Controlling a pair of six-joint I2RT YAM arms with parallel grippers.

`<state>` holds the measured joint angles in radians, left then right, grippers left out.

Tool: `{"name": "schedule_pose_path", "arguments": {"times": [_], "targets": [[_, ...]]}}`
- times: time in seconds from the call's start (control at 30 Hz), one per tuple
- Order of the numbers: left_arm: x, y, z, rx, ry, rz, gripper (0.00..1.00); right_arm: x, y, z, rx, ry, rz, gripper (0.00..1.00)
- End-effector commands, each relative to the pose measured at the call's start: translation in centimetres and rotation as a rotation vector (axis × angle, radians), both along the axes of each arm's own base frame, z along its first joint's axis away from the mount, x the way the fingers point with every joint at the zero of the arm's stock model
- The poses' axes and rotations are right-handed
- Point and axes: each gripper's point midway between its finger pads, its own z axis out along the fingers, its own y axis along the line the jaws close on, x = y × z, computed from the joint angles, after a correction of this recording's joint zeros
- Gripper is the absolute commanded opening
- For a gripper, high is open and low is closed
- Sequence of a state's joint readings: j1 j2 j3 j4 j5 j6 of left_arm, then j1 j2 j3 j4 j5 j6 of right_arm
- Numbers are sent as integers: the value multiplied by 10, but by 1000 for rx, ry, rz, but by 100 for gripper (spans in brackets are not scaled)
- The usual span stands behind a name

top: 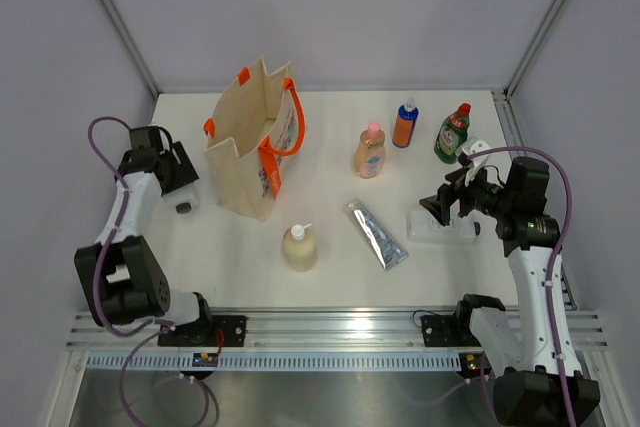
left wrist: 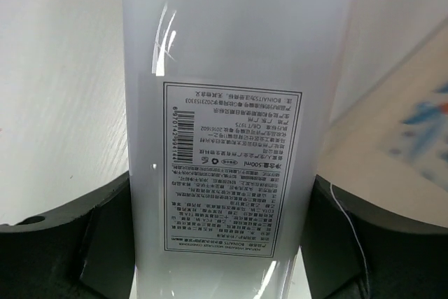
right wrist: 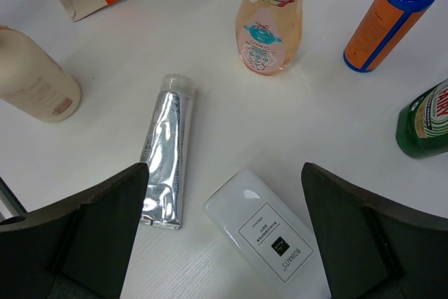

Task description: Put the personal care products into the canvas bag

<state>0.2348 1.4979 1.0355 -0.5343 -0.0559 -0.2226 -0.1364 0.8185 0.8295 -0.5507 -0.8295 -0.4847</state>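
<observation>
The canvas bag (top: pixel 250 147) stands upright at the back left, its orange handles up. My left gripper (top: pixel 180 187) is left of the bag. Its jaws grip a flat white black-capped bottle (left wrist: pixel 224 103) that fills the gap (left wrist: pixel 222 180). The fingers touch it. My right gripper (top: pixel 440 205) is open and empty (right wrist: pixel 224 169) above a second flat white bottle (right wrist: pixel 273 236) lying on the table. The silver tube (right wrist: pixel 164 152), cream pump bottle (right wrist: pixel 31 78), peach bottle (right wrist: pixel 273 19), orange bottle (right wrist: pixel 381 22) and green bottle (right wrist: pixel 427 120) are on the table.
The table (top: pixel 330 287) is walled in at the back and both sides. An aluminium rail (top: pixel 330 327) runs along its near edge by the arm bases. The bottles stand in a row at the back right. The bag's printed side (left wrist: pixel 420 117) is close beside my left gripper.
</observation>
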Motion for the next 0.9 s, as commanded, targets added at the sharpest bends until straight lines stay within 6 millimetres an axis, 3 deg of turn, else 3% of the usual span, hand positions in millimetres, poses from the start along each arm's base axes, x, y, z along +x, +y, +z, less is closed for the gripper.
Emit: {"name": "schedule_pose_path", "arguments": {"times": [0.0,0.13,0.27,0.37,0.4,0.5,0.63,0.67,0.77,0.87], "targets": [[17,6,105,44,-371,90,0,4,0,1,-17,-31,16,100],[4,0,145,57,-532,93,0,-1,7,1,4,-28,57,99],[-4,-14,210,79,-750,31,0,-2,8,-2,7,-22,75,99],[-8,-37,264,57,-916,-61,0,-1,7,-3,6,-23,75,99],[-8,-55,286,14,-972,-141,0,-2,7,-4,7,-23,75,99],[2,-92,323,-67,-1044,-288,0,-2,6,-5,10,-20,80,100],[13,-130,341,-94,-1061,-423,0,-1,5,-8,7,-13,74,99],[13,-147,345,-93,-1069,-477,0,0,4,-8,6,-13,71,100],[22,-169,355,-69,-1083,-536,0,1,3,-9,5,-8,69,99],[44,-177,356,-41,-1058,-559,0,1,3,-10,4,-4,67,99]]}}
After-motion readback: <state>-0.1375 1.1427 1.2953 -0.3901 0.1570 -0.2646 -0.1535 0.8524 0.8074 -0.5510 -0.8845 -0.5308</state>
